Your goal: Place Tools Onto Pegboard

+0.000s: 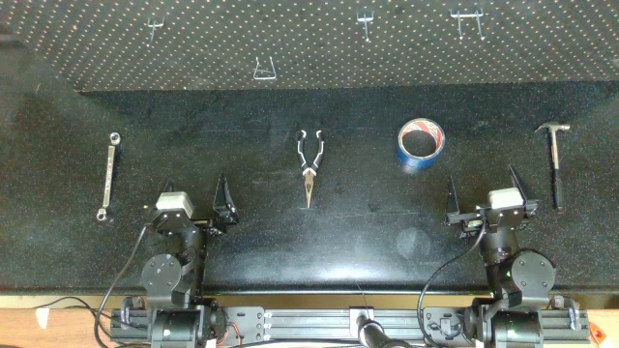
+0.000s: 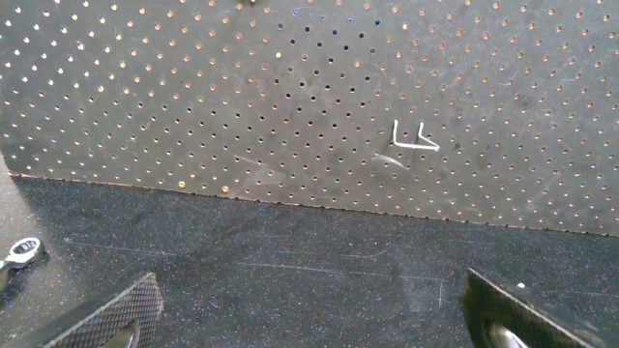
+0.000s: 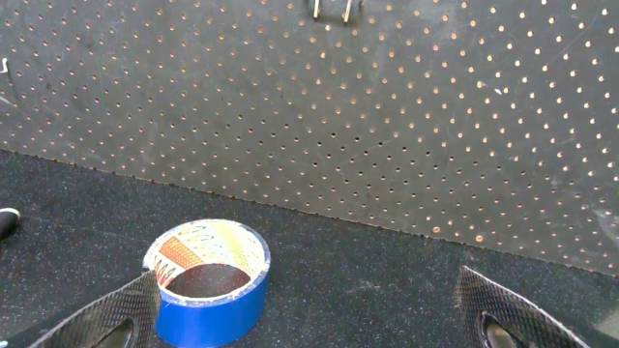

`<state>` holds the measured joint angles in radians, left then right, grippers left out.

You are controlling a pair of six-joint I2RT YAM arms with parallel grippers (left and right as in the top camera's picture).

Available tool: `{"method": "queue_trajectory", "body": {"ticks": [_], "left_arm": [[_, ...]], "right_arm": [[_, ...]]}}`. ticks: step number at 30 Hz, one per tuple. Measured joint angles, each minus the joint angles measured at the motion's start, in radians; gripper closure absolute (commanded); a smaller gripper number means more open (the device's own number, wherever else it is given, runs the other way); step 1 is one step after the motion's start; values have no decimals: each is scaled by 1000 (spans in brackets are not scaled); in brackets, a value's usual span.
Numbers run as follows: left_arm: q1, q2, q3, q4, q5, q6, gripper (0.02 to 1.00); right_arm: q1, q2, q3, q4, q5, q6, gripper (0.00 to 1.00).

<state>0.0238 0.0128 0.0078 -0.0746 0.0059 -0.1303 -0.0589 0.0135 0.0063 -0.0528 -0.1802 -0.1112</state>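
Top view showed the left gripper (image 1: pixel 193 198) and right gripper (image 1: pixel 483 192) wide open, empty, by the front edge of the desk (image 1: pixel 242 126). The tape roll (image 1: pixel 421 143) lay just ahead of the right one; pinching one wall squarely would likely suit hanging it on the pegboard (image 1: pixel 309 39).

Blue tape roll (image 3: pixel 213 311), black mat (image 1: pixel 242 116), perhaps white-handled pliers (image 1: pixel 309 176)
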Motion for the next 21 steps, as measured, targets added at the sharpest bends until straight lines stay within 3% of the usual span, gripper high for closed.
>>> {"method": "queue_trajectory", "body": {"ticks": [21], "left_arm": [[-13, 0, 0, 0, -1, 0, 23]], "right_arm": [[0, 0, 0, 0, 0, 0, 7]]}}
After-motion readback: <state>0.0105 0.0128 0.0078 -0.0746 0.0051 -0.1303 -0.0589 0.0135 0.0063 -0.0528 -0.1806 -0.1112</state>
